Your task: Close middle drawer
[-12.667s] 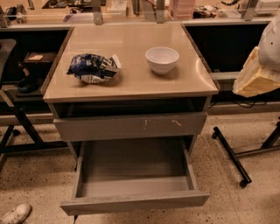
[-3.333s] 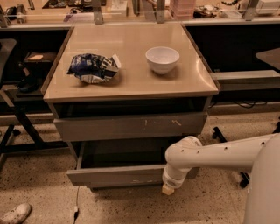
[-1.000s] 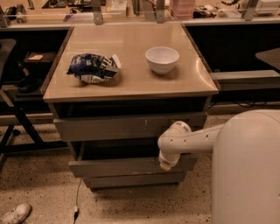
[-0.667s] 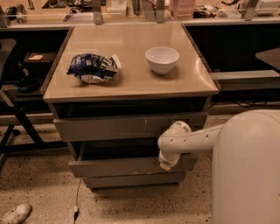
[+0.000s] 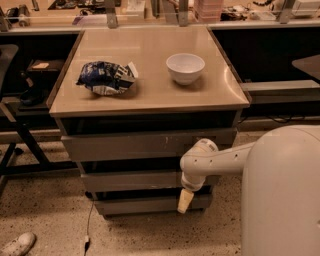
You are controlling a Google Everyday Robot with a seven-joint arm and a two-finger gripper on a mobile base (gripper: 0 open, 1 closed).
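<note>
Closest to the camera is the robot's big white body (image 5: pixel 282 200), filling the lower right corner. Its arm (image 5: pixel 220 159) reaches left from there and bends down at a round wrist joint. The gripper (image 5: pixel 185 201) is the cream-coloured tip hanging off that wrist. It points at the floor, right in front of the cabinet's right side, and overlaps the right end of the lowest drawer front (image 5: pixel 145 204). Honestly can't tell if it's spread or pressed together from here.

Down on the speckled floor (image 5: pixel 50 210) there's a white shoe (image 5: pixel 17 245) in the bottom left corner and a thin cable (image 5: pixel 89 225) trailing from under the cabinet.

The middle drawer (image 5: pixel 132 181) sits between the scratched top drawer front (image 5: pixel 145 145) and the lowest one. Its flat face points straight at the camera and its long axis runs left to right, nearly as wide as the cabinet. The wrist is up against its right end, though I can't say for sure it's touching. There's a dark gap above the drawer, and its front is close to level with the other two.

Compared to about 13 seconds ago, it's a big change. The drawer was pulled way out with the whole grey tray showing and no arm near it. About 3 seconds ago it was roughly halfway in. Versus under a second ago, the drawer has gone in a bit further.

On the tan tabletop (image 5: pixel 150 97) there's a crumpled blue chip bag (image 5: pixel 106 78) on the left and a white bowl (image 5: pixel 185 68) on the right, well apart. A cluttered bench (image 5: pixel 150 12) runs along the back.
</note>
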